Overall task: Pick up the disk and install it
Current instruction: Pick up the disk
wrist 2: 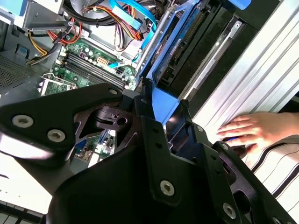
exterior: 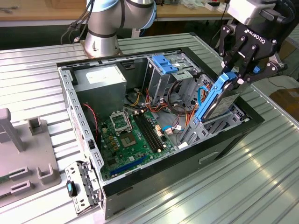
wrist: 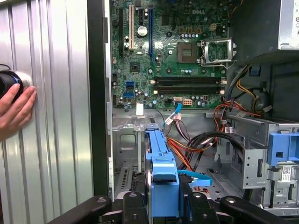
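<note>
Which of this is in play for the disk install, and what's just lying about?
In play:
disk, tilted on edge over the open case
gripper, shut on the disk's upper end
open computer case

Lying about:
power-supply box
motherboard
blue-topped drive cage
grey fixture
person's hand on the table

A ribbed metal table [exterior: 243, 186] is carrying an open computer case [exterior: 163, 175]. A grey fixture [exterior: 28, 158] is sitting beside the case, on the exterior view's left; the arm's base [exterior: 100, 44] is standing just beyond the case. Near the case a hand [wrist: 16, 109] is resting on a black knob [wrist: 7, 84].
</note>
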